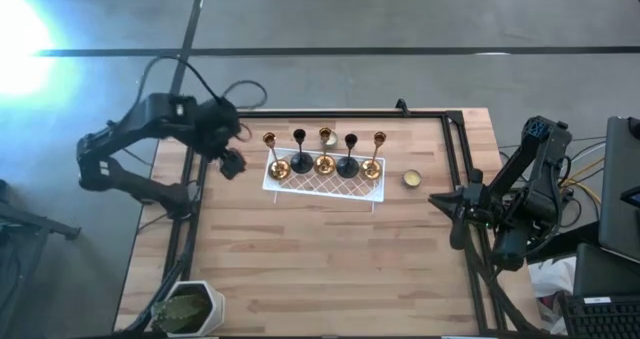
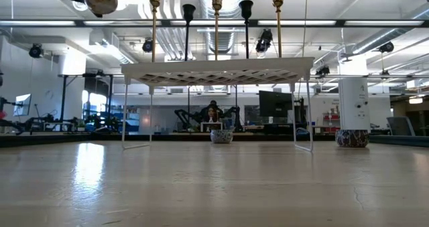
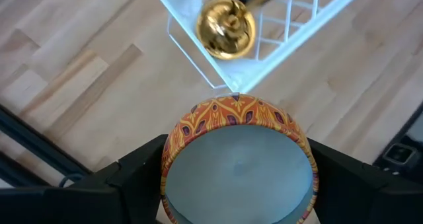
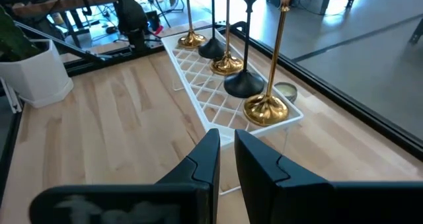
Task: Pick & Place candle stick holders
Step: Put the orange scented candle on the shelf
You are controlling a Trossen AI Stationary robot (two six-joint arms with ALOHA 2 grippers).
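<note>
So, nearest in: the left gripper (image 3: 234, 184) is spread wide around an orange patterned tin (image 3: 236, 159), just off the white tray (image 1: 322, 186)'s left end. All five candle stick holders (image 1: 324, 153) stand in a row on that tray, so placing looks basically done. Farther right, a tealight (image 1: 411, 179) sits beside the tray, and the right gripper (image 4: 226, 159) waits closed and empty at the table edge.

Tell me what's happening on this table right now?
Five candle stick holders, three gold and two black, stand in a row on the white lattice tray. The left gripper hovers off the tray's left end, holding a round orange-patterned tin. The right gripper waits shut at the table's right edge.
</note>
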